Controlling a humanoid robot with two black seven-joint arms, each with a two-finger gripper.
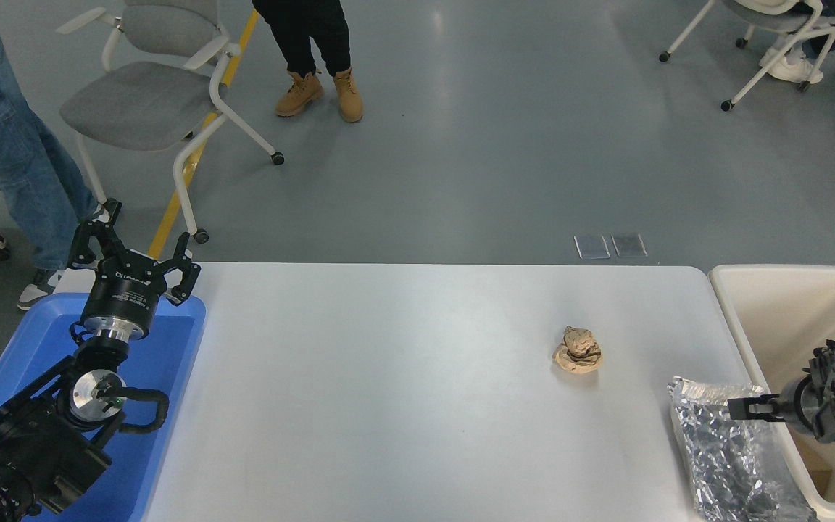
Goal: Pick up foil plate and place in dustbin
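The cream plastic dustbin point(751, 330) at the right edge shows a brown scrap inside. Beside it on the white surface point(388, 406), at the near right, lies the crinkled silver foil plate point(722, 449). The right gripper point(740, 408) hovers over the plate's far end; its jaws' opening cannot be told. The left gripper point(131, 257), jaws spread and empty, sits over the blue bin point(171, 348).

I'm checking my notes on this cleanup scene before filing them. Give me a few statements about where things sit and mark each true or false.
1. The foil plate lies on the table at its right edge, beside the dustbin. True.
2. The paper wad sits inside the blue bin. False: it lies on the table, left of and beyond the foil plate.
3. The right pincer is over the foil plate's far end. True.
4. The left pincer is shut on the paper wad. False: it is open and empty, above the blue bin.
5. The foil plate is already in the dustbin. False: it is on the table.
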